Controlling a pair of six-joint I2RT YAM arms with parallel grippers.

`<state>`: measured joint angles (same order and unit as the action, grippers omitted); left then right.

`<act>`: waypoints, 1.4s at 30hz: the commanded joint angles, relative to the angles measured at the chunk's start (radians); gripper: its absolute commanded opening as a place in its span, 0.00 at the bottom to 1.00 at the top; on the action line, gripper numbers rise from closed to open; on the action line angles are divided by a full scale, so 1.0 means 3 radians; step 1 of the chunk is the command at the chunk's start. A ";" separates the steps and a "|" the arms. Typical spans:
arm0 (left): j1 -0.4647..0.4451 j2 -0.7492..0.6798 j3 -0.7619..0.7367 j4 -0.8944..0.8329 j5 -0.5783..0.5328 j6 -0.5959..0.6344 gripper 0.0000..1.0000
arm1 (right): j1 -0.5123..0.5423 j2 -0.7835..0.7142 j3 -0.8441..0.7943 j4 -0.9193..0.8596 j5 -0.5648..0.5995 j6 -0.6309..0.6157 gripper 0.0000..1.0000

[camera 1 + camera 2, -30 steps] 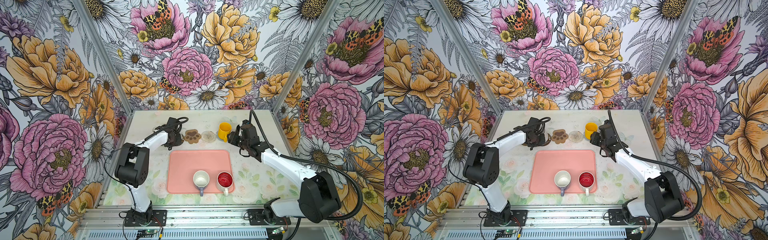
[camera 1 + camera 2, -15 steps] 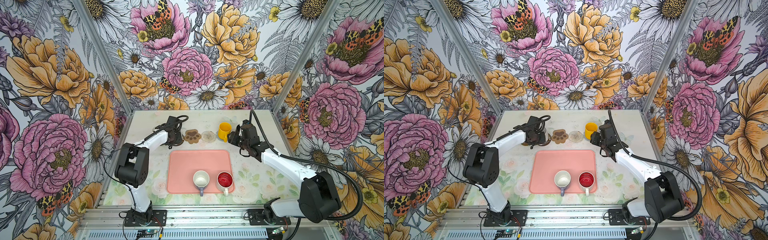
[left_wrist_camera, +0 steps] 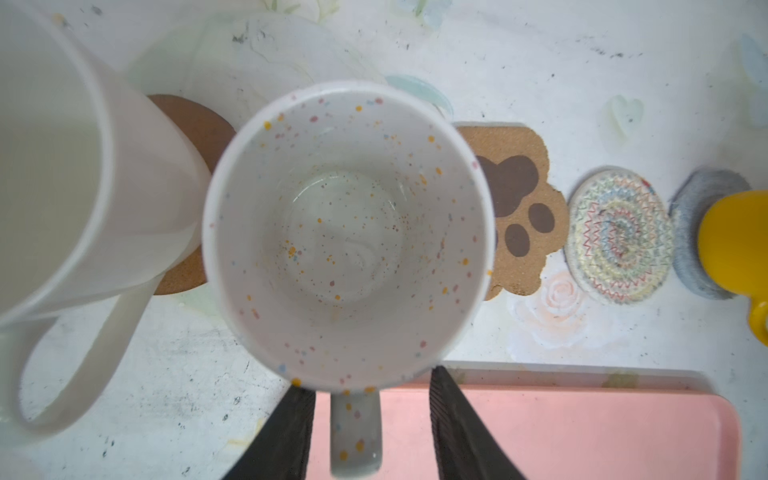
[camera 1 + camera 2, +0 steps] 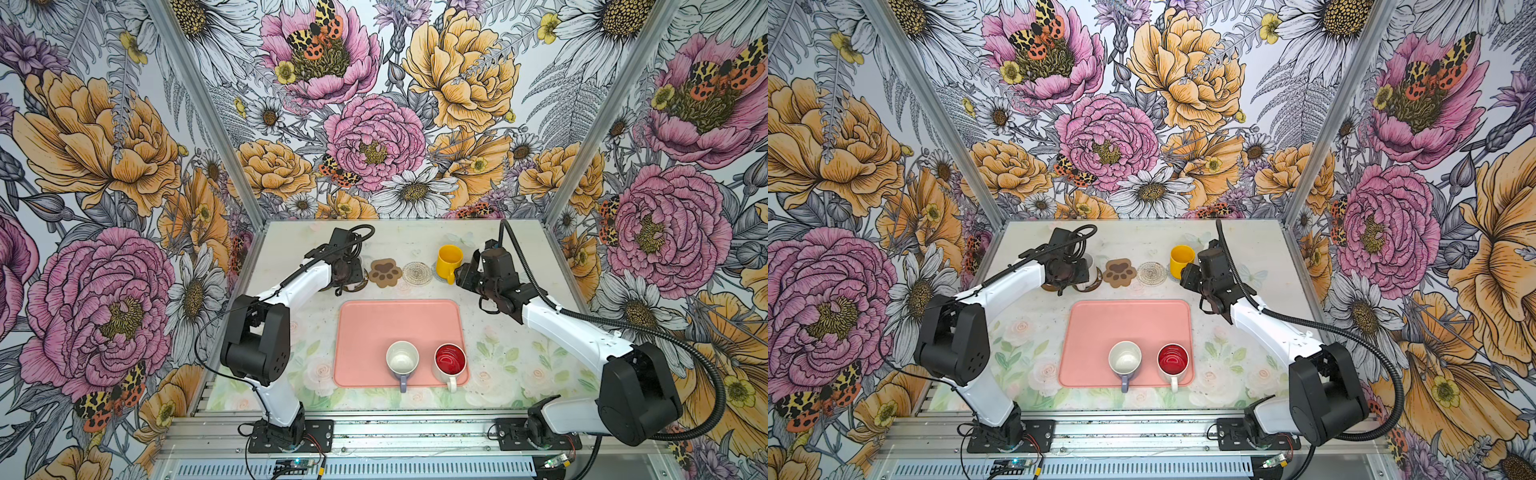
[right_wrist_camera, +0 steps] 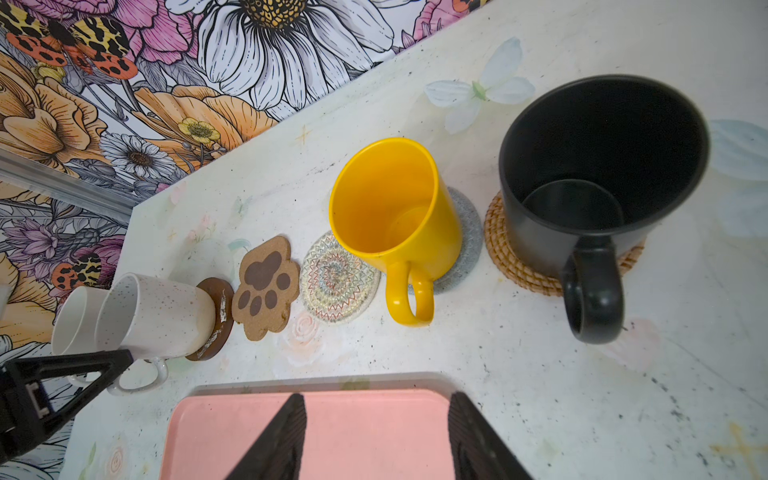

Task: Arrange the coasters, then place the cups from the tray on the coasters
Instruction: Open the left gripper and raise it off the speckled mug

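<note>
left jaws parted astride speckled mug handle, not touching; right jaws parted, holding nothing.

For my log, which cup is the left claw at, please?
The speckled cup, its handle inside the open left claw; the plain white cup stands beside it.

We see white shells on the left arm and right arm, black boxy joints, a ribbed black hose along the right; the right hand has black ridged wedge fingers.
</note>
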<state>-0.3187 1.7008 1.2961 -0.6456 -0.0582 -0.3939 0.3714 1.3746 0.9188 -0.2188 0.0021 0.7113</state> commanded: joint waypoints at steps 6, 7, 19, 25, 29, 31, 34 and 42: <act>-0.0102 -0.0549 -0.0020 0.0054 -0.0196 -0.0073 0.47 | -0.0024 -0.0010 0.0017 0.0065 -0.0024 0.0012 0.57; -0.0115 -0.0606 -0.0017 0.0056 -0.0205 -0.0069 0.47 | -0.0026 -0.0003 0.0018 0.0065 -0.0023 0.0012 0.57; -0.0490 -0.1263 -0.0178 0.0274 -0.0704 -0.0028 0.48 | -0.0016 0.0040 0.0011 0.0065 -0.0170 0.0076 0.57; -0.0689 -0.1672 -0.0751 0.0962 -0.0716 0.0065 0.48 | 0.0010 -0.0083 -0.0037 0.0066 -0.0231 0.0055 0.56; -0.0762 -0.1897 -0.1137 0.1382 -0.0716 0.0122 0.50 | 0.0045 -0.0253 -0.0087 0.0060 -0.0219 0.0042 0.56; -0.0773 -0.1965 -0.1261 0.1475 -0.0722 0.0145 0.50 | 0.0068 -0.0350 -0.0101 0.0050 -0.0231 0.0037 0.56; -0.0778 -0.2023 -0.1433 0.1609 -0.0740 0.0198 0.52 | 0.0161 -0.0561 -0.0108 0.0004 -0.0159 0.0035 0.56; -0.0773 -0.2043 -0.1556 0.1710 -0.0908 0.0275 0.58 | 0.0591 -0.0948 -0.0124 -0.0636 0.0163 -0.0032 0.55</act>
<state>-0.5461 1.1057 0.8474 -0.1902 -0.2913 -0.3374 0.5186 1.1202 0.8871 -0.3038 -0.0010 0.7139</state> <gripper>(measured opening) 0.570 0.548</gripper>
